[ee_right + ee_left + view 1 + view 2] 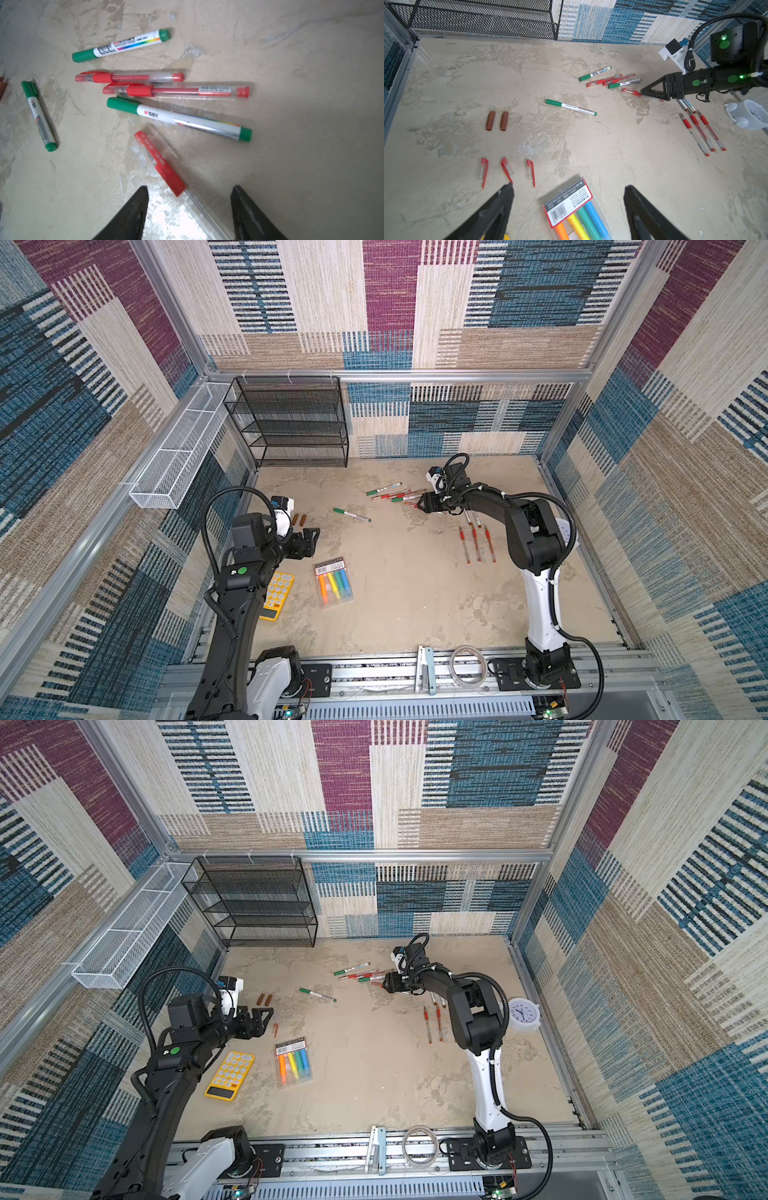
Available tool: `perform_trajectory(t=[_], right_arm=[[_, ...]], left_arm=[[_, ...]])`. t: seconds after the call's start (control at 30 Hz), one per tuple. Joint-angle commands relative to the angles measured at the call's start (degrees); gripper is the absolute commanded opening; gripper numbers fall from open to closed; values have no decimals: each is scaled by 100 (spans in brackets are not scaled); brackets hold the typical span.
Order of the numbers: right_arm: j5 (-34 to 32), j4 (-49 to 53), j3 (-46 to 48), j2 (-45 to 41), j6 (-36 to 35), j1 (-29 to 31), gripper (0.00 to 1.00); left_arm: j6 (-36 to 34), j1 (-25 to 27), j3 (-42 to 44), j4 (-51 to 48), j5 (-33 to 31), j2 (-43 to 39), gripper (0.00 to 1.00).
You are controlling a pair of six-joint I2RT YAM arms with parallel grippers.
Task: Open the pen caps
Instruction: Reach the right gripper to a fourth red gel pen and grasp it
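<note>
A highlighter pack [294, 1060] lies beside a yellow calculator [230, 1075], a black mesh rack [257, 903] behind them.

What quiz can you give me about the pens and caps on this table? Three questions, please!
1. True or false: the two brown caps lie side by side on the table, off any pen.
2. Which thing lies between the right gripper's open fingers? A) a green marker B) a red pen with a clear barrel C) an orange highlighter
3. How many loose clear caps with red clips lie in a row near the left gripper?

Key: 1 true; 2 B; 3 three.
</note>
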State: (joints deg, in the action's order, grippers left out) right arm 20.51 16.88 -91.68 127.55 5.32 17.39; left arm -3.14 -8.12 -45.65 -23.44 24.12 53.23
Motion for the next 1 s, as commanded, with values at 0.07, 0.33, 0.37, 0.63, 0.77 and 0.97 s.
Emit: perform_trajectory(t=[0.07,0.33,0.37,0.63,0.77,0.97], right_arm=[[122,86,555,-331,61,19,62],[41,264,1471,-982,-31,249,57],[33,317,1547,-1030,-23,292,56],[-744,1159,1070,-1051,-24,520,50],[-1199,1695,361,-907,-119,624,49],[-1492,2408,-811,-229,-159,716,48]], left_arm=[[26,-14,18,103,63,-23,87],[37,-13,52,118,103,-58,87],[18,-14,52,112,110,-52,87],[67,-10,48,118,132,-25,86],[90,-5,27,135,101,-49,86],[128,-7,-62,107,71,-4,86]])
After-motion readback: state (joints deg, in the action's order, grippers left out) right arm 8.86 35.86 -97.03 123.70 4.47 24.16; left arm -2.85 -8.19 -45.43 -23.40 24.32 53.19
